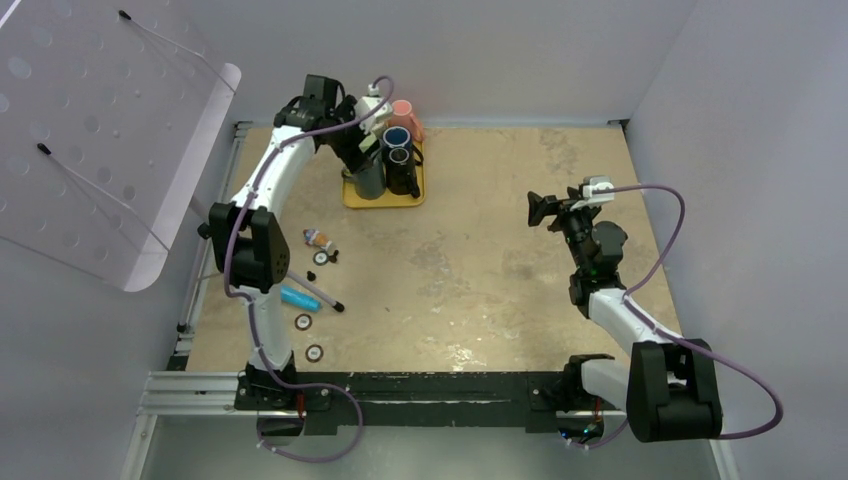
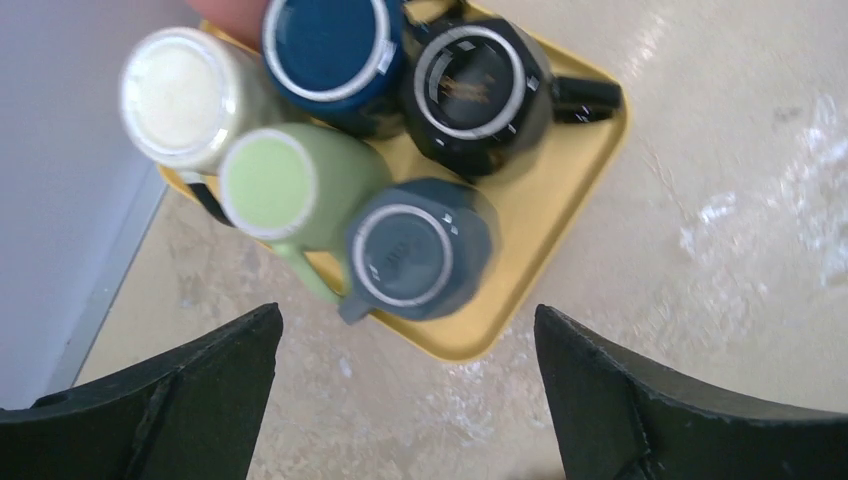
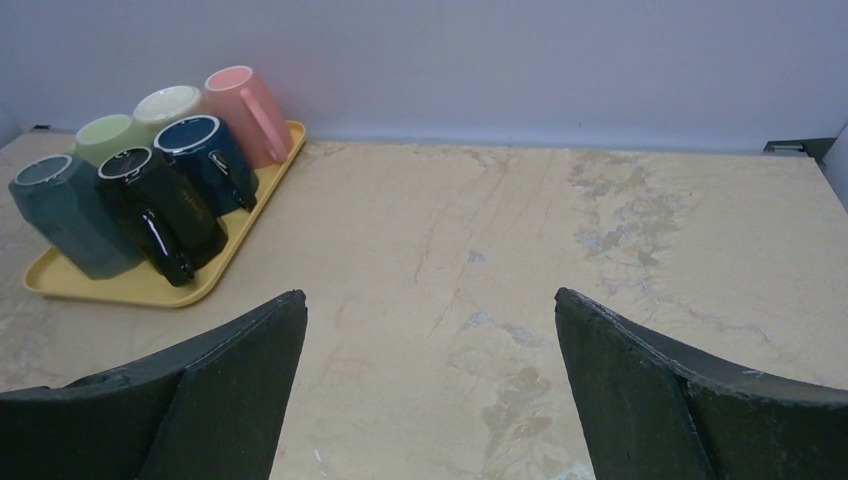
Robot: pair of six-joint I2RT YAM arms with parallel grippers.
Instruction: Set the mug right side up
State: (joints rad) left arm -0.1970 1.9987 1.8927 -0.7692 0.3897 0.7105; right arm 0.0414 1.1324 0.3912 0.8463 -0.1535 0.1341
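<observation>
Several mugs stand upside down, bases up, on a yellow tray [image 1: 384, 199] at the back left: pink [image 3: 245, 108], cream [image 3: 165, 100], green [image 3: 110, 135], navy [image 3: 205, 158], black [image 3: 160, 210] and grey-blue [image 3: 65, 215]. In the left wrist view they show from above: grey-blue mug [image 2: 412, 255] nearest, green mug [image 2: 272, 185], black mug [image 2: 472, 82]. My left gripper [image 1: 356, 142] hangs above the tray's left side, open and empty [image 2: 408, 325]. My right gripper [image 1: 541, 208] is open and empty, well right of the tray over the bare table [image 3: 430, 300].
Small items lie on the table's left side: a blue tube [image 1: 297, 297], a dark pen [image 1: 326, 298], round discs [image 1: 303, 322] and a small toy [image 1: 317, 238]. A white perforated board [image 1: 90, 130] leans at the far left. Walls close the back and the right.
</observation>
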